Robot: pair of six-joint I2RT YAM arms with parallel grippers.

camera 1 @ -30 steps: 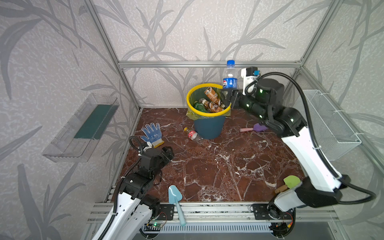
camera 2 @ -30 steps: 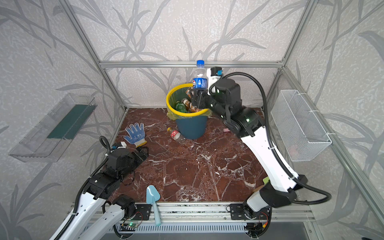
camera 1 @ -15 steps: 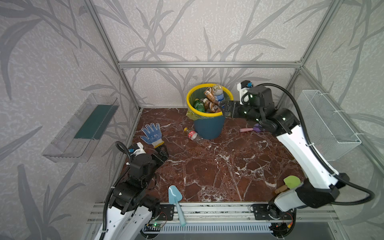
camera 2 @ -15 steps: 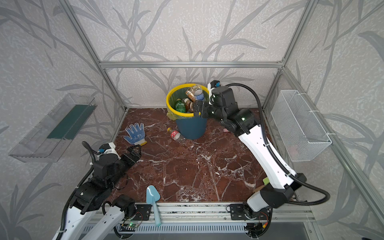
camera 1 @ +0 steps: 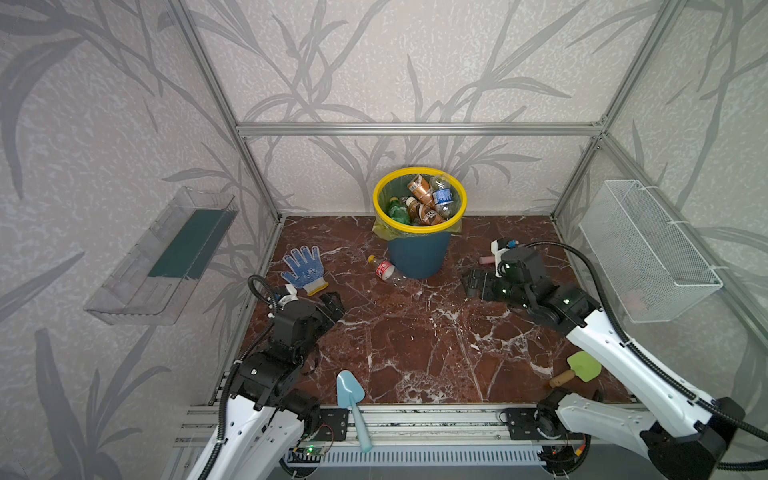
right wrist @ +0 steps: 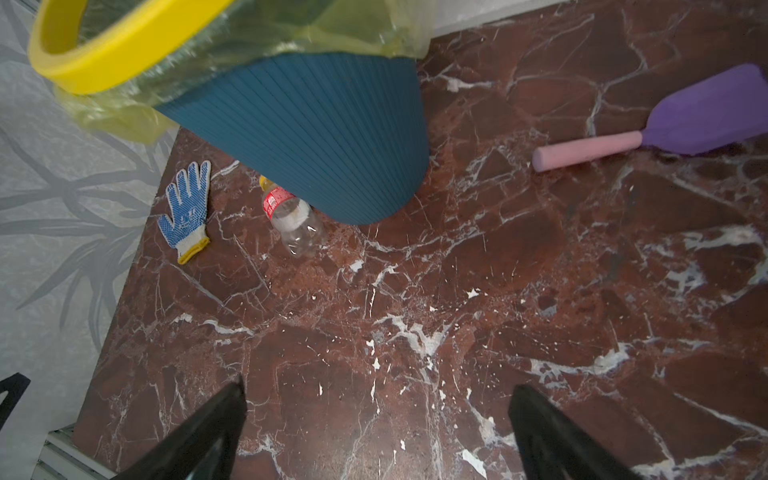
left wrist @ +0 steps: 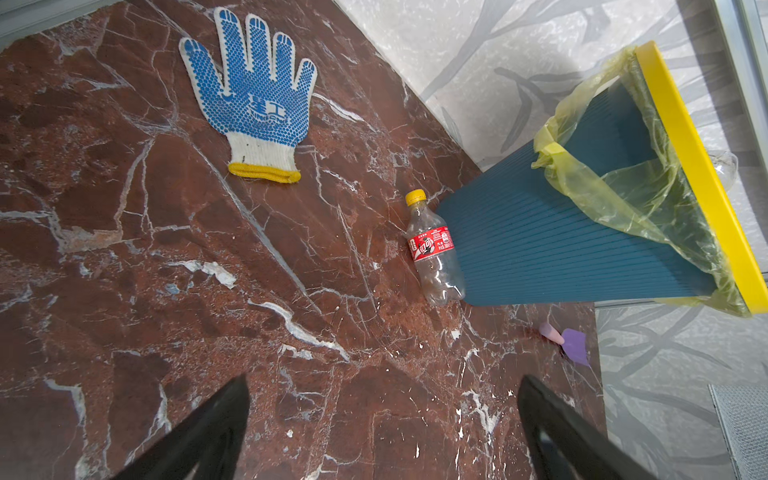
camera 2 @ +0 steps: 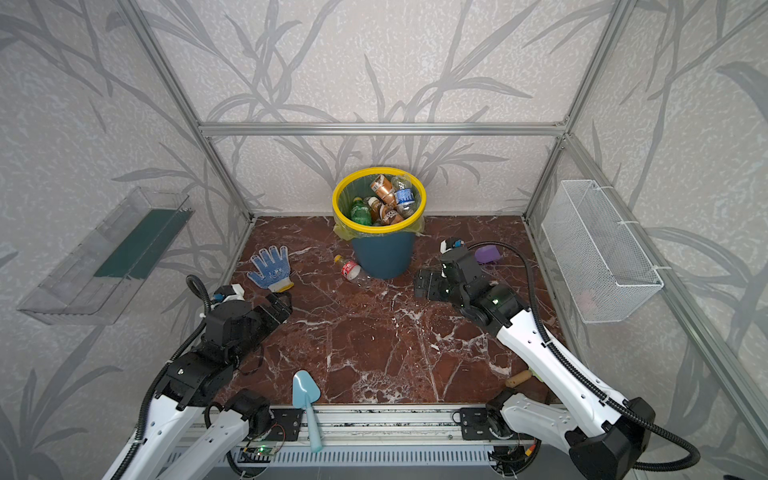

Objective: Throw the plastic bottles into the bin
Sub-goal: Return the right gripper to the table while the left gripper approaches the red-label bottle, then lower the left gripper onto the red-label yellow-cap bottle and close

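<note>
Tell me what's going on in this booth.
The robot is clearing plastic bottles into the bin. A pile of bottles already lies inside it. One red-labelled bottle lies on the floor beside the bin's base. The left gripper and the right gripper are both open and empty, well above the floor.

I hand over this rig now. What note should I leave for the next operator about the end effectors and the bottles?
Left end effector: open, empty, near the glove.
Right end effector: open, empty, to the right of the bin in both top views.
Done: a pile of bottles lies inside the bin.
Left: one red-label bottle with a yellow cap lies on its side by the bin's base. Pick it up and drop it in. The glove is not part of the job.
</note>
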